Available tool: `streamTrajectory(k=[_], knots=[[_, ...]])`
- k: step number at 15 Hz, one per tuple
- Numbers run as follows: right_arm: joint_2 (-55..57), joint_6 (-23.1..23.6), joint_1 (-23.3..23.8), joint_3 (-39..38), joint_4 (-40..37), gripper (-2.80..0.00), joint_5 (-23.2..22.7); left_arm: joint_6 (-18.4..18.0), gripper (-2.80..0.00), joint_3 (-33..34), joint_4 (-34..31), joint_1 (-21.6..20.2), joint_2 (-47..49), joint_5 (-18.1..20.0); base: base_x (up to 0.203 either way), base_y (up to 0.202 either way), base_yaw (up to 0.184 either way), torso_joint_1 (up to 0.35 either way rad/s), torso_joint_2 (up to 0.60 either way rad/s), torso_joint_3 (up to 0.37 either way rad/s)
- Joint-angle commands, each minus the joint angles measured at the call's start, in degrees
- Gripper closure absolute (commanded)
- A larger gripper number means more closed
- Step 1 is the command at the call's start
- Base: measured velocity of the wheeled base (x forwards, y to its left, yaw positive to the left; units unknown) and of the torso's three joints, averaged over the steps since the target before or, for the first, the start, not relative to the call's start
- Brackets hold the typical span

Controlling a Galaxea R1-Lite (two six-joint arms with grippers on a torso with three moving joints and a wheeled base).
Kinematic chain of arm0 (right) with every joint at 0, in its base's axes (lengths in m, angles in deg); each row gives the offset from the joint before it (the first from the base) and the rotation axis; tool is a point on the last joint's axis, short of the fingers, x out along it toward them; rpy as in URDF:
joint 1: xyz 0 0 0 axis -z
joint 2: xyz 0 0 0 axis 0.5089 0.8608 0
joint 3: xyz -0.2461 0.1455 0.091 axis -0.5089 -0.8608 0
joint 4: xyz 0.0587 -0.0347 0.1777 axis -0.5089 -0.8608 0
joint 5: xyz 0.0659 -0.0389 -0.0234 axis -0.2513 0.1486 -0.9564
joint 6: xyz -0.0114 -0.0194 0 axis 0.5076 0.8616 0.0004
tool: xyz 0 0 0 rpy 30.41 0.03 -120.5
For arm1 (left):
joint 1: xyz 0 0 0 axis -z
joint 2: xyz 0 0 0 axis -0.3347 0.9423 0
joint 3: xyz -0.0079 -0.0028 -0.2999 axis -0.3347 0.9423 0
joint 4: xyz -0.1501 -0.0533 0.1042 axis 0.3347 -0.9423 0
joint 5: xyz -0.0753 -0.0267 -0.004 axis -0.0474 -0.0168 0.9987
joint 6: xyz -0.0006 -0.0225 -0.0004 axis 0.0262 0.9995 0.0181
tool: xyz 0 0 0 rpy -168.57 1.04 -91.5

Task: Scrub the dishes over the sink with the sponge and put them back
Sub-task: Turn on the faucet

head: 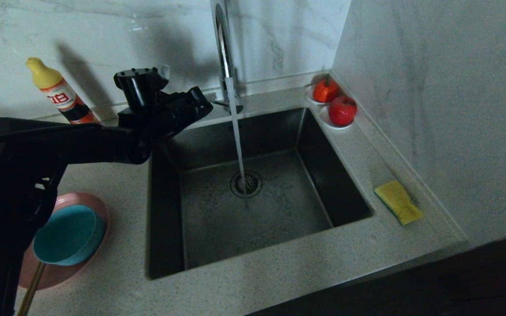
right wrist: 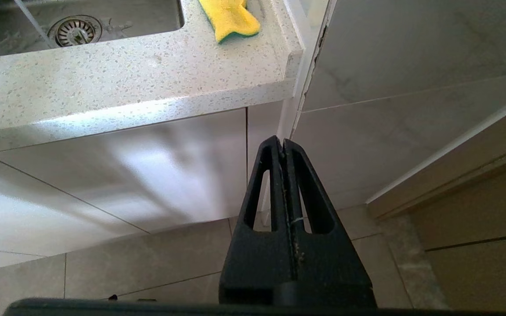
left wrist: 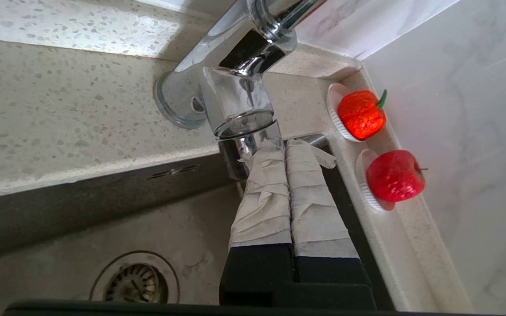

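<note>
The pink plate [head: 88,204] lies on the counter left of the sink [head: 341,175], with the teal bowl [head: 68,235] on it. The yellow sponge [head: 398,202] rests on the counter right of the basin and also shows in the right wrist view [right wrist: 231,17]. Water runs from the chrome tap [head: 223,48] down to the drain [head: 246,183]. My left gripper [head: 200,107] is at the back of the sink by the tap's base. It is shut and empty, its taped fingertips [left wrist: 284,145] against the tap's body [left wrist: 240,101]. My right gripper [right wrist: 283,142] hangs shut out beyond the counter's front edge.
A yellow-capped detergent bottle [head: 59,94] stands at the back left. Two red fruits on white saucers [head: 334,103] sit at the back right corner by the wall. A wooden stick [head: 31,287] pokes out from under the bowl. The marble wall closes off the right side.
</note>
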Motion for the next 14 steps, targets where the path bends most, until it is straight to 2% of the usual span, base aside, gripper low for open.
streamTrajectory(k=[1,3,6,8,12,14], knots=[[-0.02,0.03,-0.01,0.00,0.02,0.00,0.02,-0.33,0.00,2.63,0.71,0.62,-0.78,0.22,0.000,0.000,0.000,0.000,0.00,0.000],[-0.02,-0.06,-0.01,0.00,0.02,0.00,0.02,-0.77,0.00,3.77,1.44,0.76,-1.11,0.13,0.000,0.000,0.000,0.000,0.00,0.000],[-0.02,0.03,-0.01,0.00,0.02,0.00,0.02,-0.77,0.00,1.30,1.02,0.38,-1.33,0.13,0.000,0.000,0.000,0.000,0.00,0.000],[-0.02,0.03,-0.01,0.00,0.02,0.00,0.02,-0.77,0.00,-0.50,-0.35,-1.31,-3.01,0.13,0.000,0.000,0.000,0.000,0.00,0.000],[-0.02,0.03,-0.01,0.00,0.02,0.00,0.02,-0.92,0.00,1.25,-3.52,-2.53,-11.10,-0.30,0.000,0.000,0.000,0.000,0.00,0.000],[-0.02,0.03,-0.01,0.00,0.02,0.00,0.02,-2.41,0.00,3.09,-6.41,-2.83,-16.66,-0.95,0.000,0.000,0.000,0.000,0.00,0.000]])
